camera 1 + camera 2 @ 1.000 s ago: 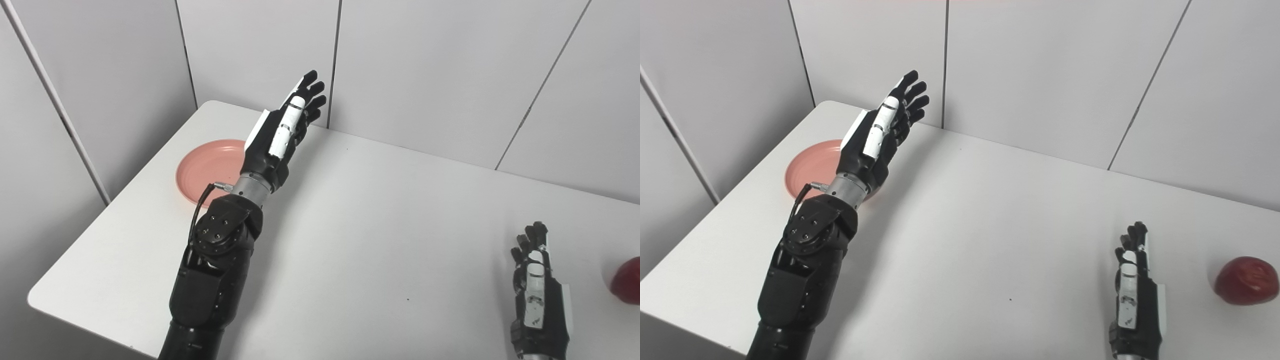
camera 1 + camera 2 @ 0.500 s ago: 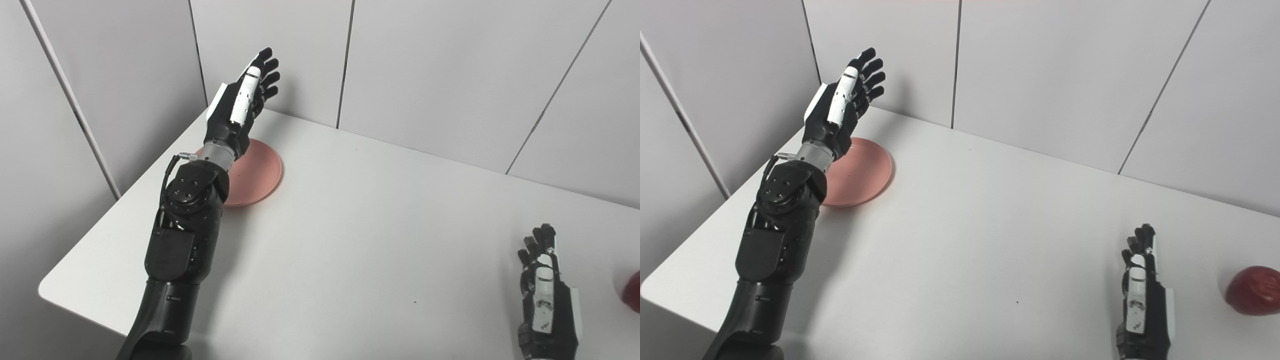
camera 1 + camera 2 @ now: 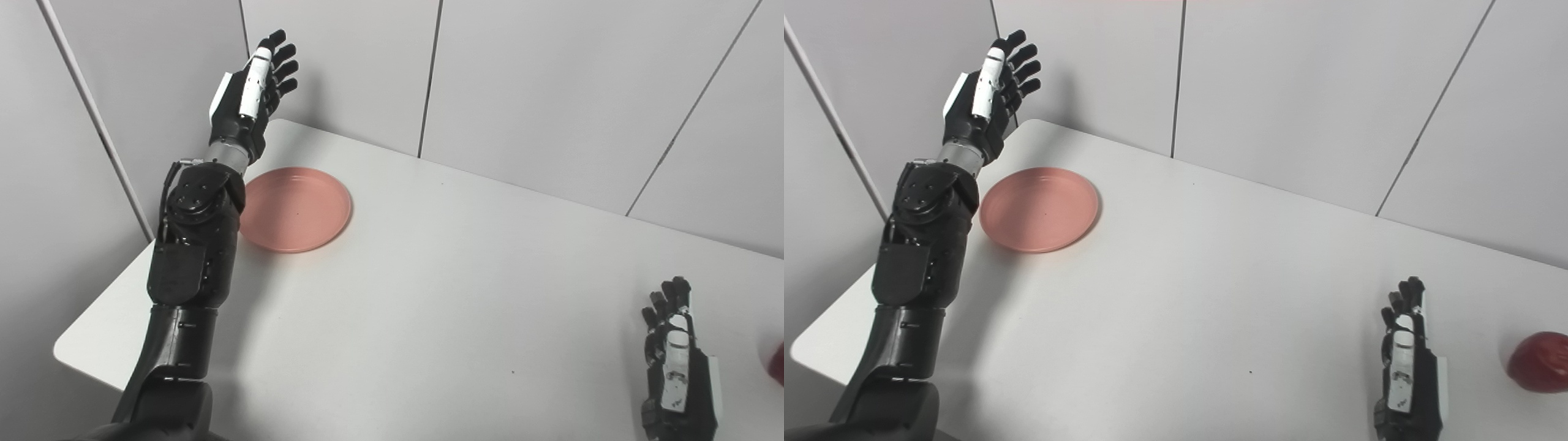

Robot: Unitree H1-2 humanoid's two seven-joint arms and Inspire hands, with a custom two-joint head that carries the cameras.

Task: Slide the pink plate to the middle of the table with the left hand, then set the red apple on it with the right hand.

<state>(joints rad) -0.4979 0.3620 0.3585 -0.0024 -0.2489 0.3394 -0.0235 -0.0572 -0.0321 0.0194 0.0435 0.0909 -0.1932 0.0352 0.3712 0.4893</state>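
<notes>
Pink plate (image 3: pixel 1039 209) lying flat near the far left corner of the white table (image 3: pixel 1200 294), round and shallow with a low raised rim, smooth and matte like plastic, bare inside; being a circle, without any long axis or facing to tell; well apart from the table's middle.

Left hand (image 3: pixel 983 104) raised above the table's far left edge, just beyond the plate and not touching it; fingers (image 3: pixel 1020 61) straight and spread, empty, pointing up and away toward the grey wall panels (image 3: pixel 1304 92); black jointed shell with white plates on the back, bare metal collar at the wrist, dark forearm standing beside the plate's left rim.

Right hand (image 3: pixel 1409 373) low over the near right part of the table, fingers lightly curled and apart, holding nothing.

Red apple (image 3: pixel 1538 361) resting on the table just right of that hand, clear of it; rounded, glossy skin; stem not discernible.
</notes>
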